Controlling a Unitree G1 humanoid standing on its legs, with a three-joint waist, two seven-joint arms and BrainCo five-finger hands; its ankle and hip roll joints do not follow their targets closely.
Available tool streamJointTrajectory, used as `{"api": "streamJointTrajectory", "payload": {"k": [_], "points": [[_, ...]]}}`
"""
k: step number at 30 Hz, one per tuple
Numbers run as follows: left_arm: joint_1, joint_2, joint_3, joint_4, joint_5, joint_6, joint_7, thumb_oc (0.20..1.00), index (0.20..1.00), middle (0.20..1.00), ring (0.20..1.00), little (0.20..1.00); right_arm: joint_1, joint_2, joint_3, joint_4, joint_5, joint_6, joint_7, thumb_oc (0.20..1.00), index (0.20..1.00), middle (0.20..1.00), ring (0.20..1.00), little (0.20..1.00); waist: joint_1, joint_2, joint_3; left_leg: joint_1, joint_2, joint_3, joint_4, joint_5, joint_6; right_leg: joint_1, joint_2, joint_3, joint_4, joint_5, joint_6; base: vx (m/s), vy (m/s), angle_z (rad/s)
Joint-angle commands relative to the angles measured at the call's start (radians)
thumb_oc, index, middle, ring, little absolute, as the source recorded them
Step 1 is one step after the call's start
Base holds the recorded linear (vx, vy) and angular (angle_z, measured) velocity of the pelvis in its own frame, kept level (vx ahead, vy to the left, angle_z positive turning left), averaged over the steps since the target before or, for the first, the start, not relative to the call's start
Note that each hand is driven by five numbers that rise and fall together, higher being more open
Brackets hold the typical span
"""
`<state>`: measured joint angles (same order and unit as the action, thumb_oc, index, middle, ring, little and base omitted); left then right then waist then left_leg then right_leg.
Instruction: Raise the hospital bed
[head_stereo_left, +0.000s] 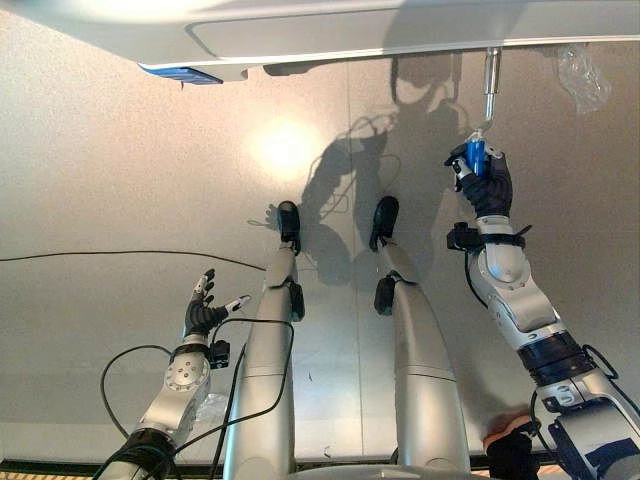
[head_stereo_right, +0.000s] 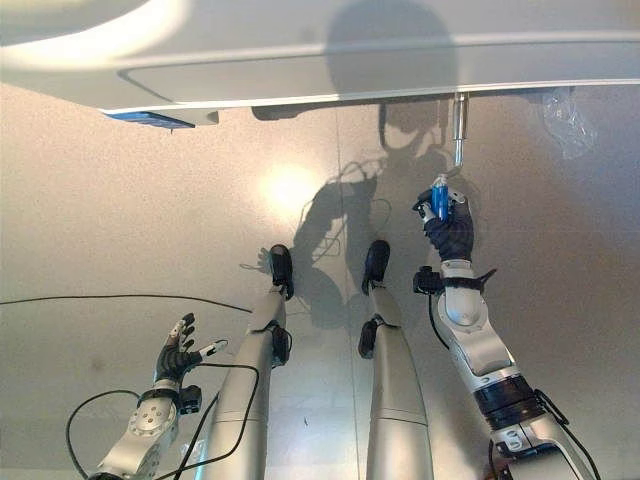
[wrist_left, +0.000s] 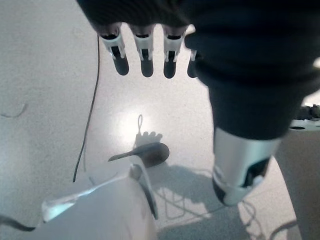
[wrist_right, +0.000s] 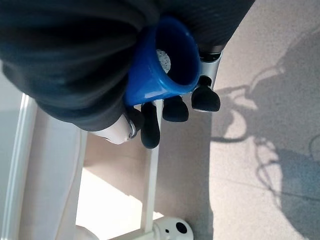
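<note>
The pale end board of the hospital bed (head_stereo_left: 400, 25) is seen across the top of the frame; a metal crank rod (head_stereo_left: 491, 85) hangs from it at upper right. The blue crank handle (head_stereo_left: 476, 155) is gripped by the right hand (head_stereo_left: 487, 185), fingers curled round it; the left hand (head_stereo_left: 205, 312) is held at lower left above the floor (head_stereo_left: 100, 180), fingers relaxed and holding nothing.

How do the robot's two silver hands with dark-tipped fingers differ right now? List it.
The right hand is raised near the white bed's edge, fingers curled round the blue crank handle on its metal rod; the left hand hangs low over the floor. The right is shut on something; the left is open and holds nothing. Both wear dark ribbed covers.
</note>
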<state>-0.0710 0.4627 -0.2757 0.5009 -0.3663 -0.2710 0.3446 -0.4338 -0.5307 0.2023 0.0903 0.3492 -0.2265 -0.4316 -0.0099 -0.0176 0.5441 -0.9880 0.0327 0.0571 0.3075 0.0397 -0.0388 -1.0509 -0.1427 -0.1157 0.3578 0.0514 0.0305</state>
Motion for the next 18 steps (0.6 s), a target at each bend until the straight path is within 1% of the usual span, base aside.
{"api": "streamJointTrajectory", "payload": {"k": [1, 5, 7, 8, 11, 12, 13, 14, 15, 16, 17, 18], "points": [[0.109, 0.000, 0.028, 0.003, 0.023, -0.013, 0.014, 1.000, 1.000, 1.000, 1.000, 1.000, 0.047, -0.073, -0.018, -0.326, -0.130, -0.228, 0.023, 0.200, 0.200, 0.200, 0.200, 0.200, -0.012, 0.058, -0.024, -0.018, -0.006, -0.048, -0.012, 0.027, -0.017, -0.005, 0.007, -0.025, 0.023, 0.029, 0.087, 0.00, 0.000, 0.00], [0.104, -0.002, 0.026, 0.007, 0.023, -0.017, 0.014, 1.000, 1.000, 1.000, 1.000, 1.000, 0.062, -0.073, -0.052, -0.325, -0.111, -0.248, 0.013, 0.200, 0.200, 0.200, 0.200, 0.200, -0.013, 0.058, -0.024, -0.016, -0.008, -0.050, -0.012, 0.026, -0.018, -0.001, 0.004, -0.024, 0.022, 0.028, 0.087, 0.00, 0.000, 0.00], [0.104, -0.002, 0.025, 0.007, 0.023, -0.017, 0.014, 1.000, 1.000, 1.000, 1.000, 1.000, 0.062, -0.073, -0.053, -0.325, -0.110, -0.248, 0.013, 0.200, 0.200, 0.200, 0.200, 0.200, -0.012, 0.058, -0.024, -0.016, -0.008, -0.050, -0.012, 0.026, -0.018, -0.001, 0.004, -0.024, 0.022, 0.028, 0.087, 0.00, 0.000, 0.00], [0.098, -0.001, 0.023, 0.004, 0.019, -0.019, 0.018, 1.000, 1.000, 1.000, 1.000, 1.000, 0.071, -0.048, -0.083, -0.311, -0.079, -0.267, -0.003, 0.200, 0.200, 0.200, 0.200, 0.200, -0.014, 0.063, -0.024, -0.014, -0.008, -0.051, -0.013, 0.027, -0.019, -0.001, 0.004, -0.023, 0.024, 0.027, 0.087, 0.00, 0.000, 0.00], [0.094, -0.001, 0.023, 0.007, 0.016, -0.021, 0.018, 1.000, 1.000, 1.000, 1.000, 1.000, 0.076, -0.040, -0.110, -0.303, -0.070, -0.275, -0.016, 0.200, 0.200, 0.200, 0.200, 0.200, -0.015, 0.066, -0.024, -0.007, -0.008, -0.049, -0.017, 0.027, -0.019, 0.001, 0.005, -0.021, 0.024, 0.024, 0.087, 0.00, -0.003, -0.01], [0.092, -0.002, 0.023, 0.004, 0.010, -0.024, 0.016, 1.000, 1.000, 1.000, 1.000, 1.000, 0.076, -0.032, -0.140, -0.285, -0.050, -0.284, -0.028, 0.200, 0.200, 0.200, 0.200, 0.200, -0.017, 0.072, -0.024, -0.002, -0.008, -0.048, -0.024, 0.030, -0.021, 0.002, 0.007, -0.017, 0.023, 0.024, 0.087, -0.06, -0.006, -0.04], [0.089, -0.001, 0.027, -0.002, 0.006, -0.024, 0.015, 1.000, 1.000, 1.000, 1.000, 1.000, 0.071, -0.030, -0.158, -0.280, -0.040, -0.289, -0.037, 0.200, 0.200, 0.200, 0.200, 0.200, -0.019, 0.073, -0.024, -0.023, -0.009, -0.042, -0.030, 0.062, -0.017, -0.017, 0.004, -0.022, 0.012, 0.053, 0.078, -0.07, -0.011, -0.04], [0.092, 0.000, 0.025, -0.005, 0.003, -0.025, 0.012, 1.000, 1.000, 1.000, 1.000, 1.000, 0.071, -0.026, -0.175, -0.271, -0.026, -0.294, -0.041, 0.200, 0.200, 0.200, 0.200, 0.200, -0.020, 0.076, -0.024, -0.018, -0.009, -0.041, -0.032, 0.061, -0.017, -0.015, 0.005, -0.021, 0.013, 0.050, 0.077, 0.00, 0.000, 0.00], [0.098, 0.000, 0.023, -0.004, 0.003, -0.024, 0.012, 1.000, 1.000, 1.000, 1.000, 1.000, 0.076, -0.026, -0.173, -0.269, -0.025, -0.294, -0.041, 0.200, 0.200, 0.200, 0.200, 0.200, -0.018, 0.077, -0.024, 0.006, -0.007, -0.047, -0.029, 0.031, -0.022, 0.005, 0.008, -0.016, 0.024, 0.020, 0.086, 0.00, 0.000, 0.00], [0.092, 0.000, 0.025, -0.005, 0.003, -0.025, 0.012, 1.000, 1.000, 1.000, 1.000, 1.000, 0.071, -0.026, -0.175, -0.271, -0.025, -0.295, -0.041, 0.200, 0.200, 0.200, 0.200, 0.200, -0.020, 0.076, -0.024, -0.018, -0.009, -0.041, -0.032, 0.061, -0.017, -0.015, 0.005, -0.021, 0.013, 0.050, 0.077, 0.00, 0.000, 0.00], [0.097, -0.002, 0.025, -0.001, -0.009, -0.027, 0.002, 1.000, 1.000, 1.000, 1.000, 1.000, 0.079, -0.027, -0.222, -0.267, -0.026, -0.299, -0.062, 0.200, 0.200, 0.200, 0.200, 0.200, -0.024, 0.082, -0.024, -0.010, -0.006, -0.038, -0.039, 0.062, -0.019, -0.012, 0.008, -0.019, 0.016, 0.045, 0.077, -0.06, -0.019, 0.00], [0.094, -0.003, 0.024, 0.003, -0.016, -0.030, -0.003, 1.000, 1.000, 1.000, 1.000, 1.000, 0.081, -0.028, -0.236, -0.262, -0.021, -0.306, -0.066, 0.200, 0.200, 0.200, 0.200, 0.200, -0.024, 0.085, -0.024, -0.008, -0.006, -0.037, -0.042, 0.064, -0.020, -0.011, 0.009, -0.017, 0.014, 0.045, 0.077, -0.01, -0.037, -0.01]]}}
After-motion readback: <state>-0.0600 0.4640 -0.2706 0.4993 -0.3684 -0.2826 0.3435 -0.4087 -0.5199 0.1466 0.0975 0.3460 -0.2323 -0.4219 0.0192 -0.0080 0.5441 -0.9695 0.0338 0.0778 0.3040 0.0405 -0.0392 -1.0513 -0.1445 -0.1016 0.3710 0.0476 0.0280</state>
